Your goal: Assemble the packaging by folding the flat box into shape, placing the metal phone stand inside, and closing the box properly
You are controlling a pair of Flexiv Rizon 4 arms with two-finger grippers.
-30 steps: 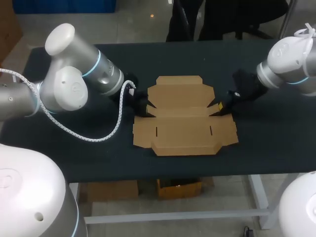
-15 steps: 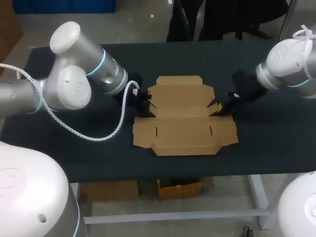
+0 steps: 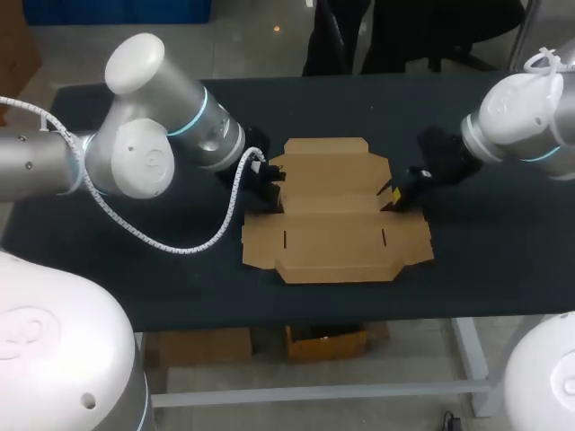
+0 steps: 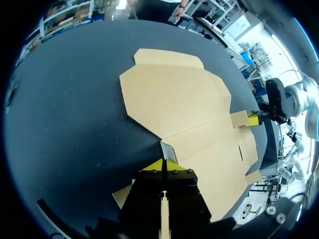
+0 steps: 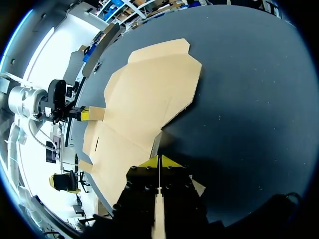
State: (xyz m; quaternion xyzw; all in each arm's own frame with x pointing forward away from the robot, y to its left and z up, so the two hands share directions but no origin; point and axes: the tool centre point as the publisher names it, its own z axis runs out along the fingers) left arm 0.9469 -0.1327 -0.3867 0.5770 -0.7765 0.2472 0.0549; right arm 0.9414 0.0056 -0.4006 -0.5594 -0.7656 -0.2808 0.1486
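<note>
Currently, flat box (image 3: 334, 211) lies open at the middle of the bench (image 3: 503, 260), its middle crease running straight between left tool (image 3: 269, 179) and right tool (image 3: 394, 193), each pinched narrow on a side flap at opposite ends, neither arm nearer.

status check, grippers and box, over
Left gripper shut on box side flap, right gripper shut on opposite flap. Box otherwise flat, not folded. No stand in view, nothing seen blocking.
</note>
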